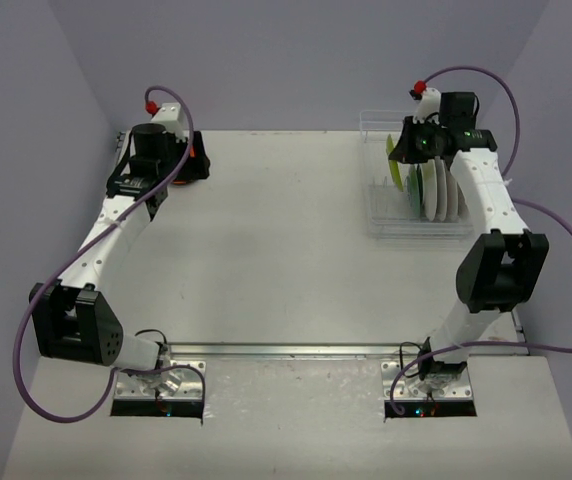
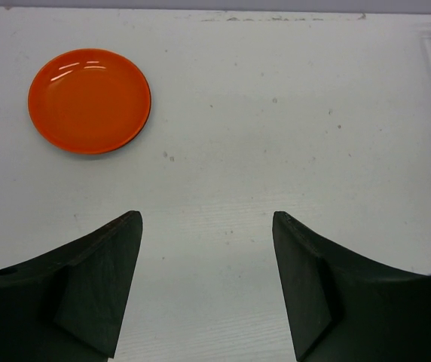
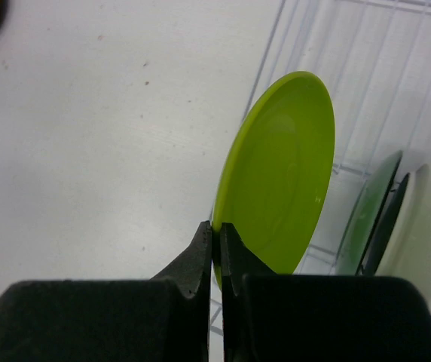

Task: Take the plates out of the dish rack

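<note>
The lime plate (image 3: 279, 173) stood on edge at the left end of the dish rack (image 1: 381, 228), and the right arm's fingers (image 3: 199, 253) were pressed together on its rim, pinching it tight! Whether its far edge sat between the tines could not be told. Just behind it in the rack, on edge in a close row, stood a darker green plate (image 3: 366, 215), a black plate (image 3: 386, 226) and a white plate (image 3: 417, 215), with little room between them.

The rack sat in the far right corner of the surface (image 1: 286, 250), near the right-hand wall and close to the far edge, so there was little room on those sides. To its left the white surface ran wide and bare, open room all the way across.

Over in the far left corner, an orange plate (image 2: 89, 100) lay flat, close to the far edge. The left arm's fingers (image 2: 102, 279) hung above the surface on the near side of it, spread wide with nothing between them, well apart from the plate's rim.
</note>
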